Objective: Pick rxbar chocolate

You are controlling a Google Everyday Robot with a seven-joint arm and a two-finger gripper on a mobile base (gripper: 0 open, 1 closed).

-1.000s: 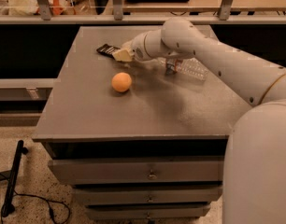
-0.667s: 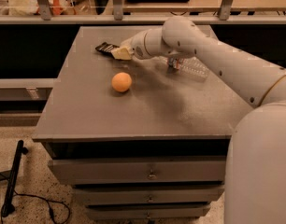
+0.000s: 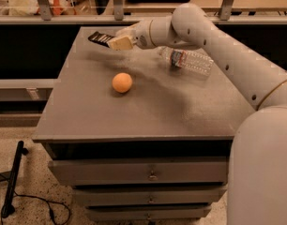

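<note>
The rxbar chocolate (image 3: 98, 37), a small flat black bar, is held at one end by my gripper (image 3: 116, 42) over the far left part of the grey table (image 3: 134, 114). The bar sticks out to the left of the pale fingers and hangs slightly above the tabletop. The gripper is shut on the bar. My white arm reaches in from the right across the back of the table.
An orange ball (image 3: 122, 82) sits on the table in front of the gripper. A clear plastic water bottle (image 3: 188, 60) lies on its side under the arm, to the right. Drawers (image 3: 150, 175) are below the tabletop. A black stand (image 3: 12, 182) rests on the floor at left.
The gripper has risen a little and shifted left with the black bar in it, so the bar is now off the tabletop. The ball has not moved, but the bottle has shifted slightly back and to the right.
</note>
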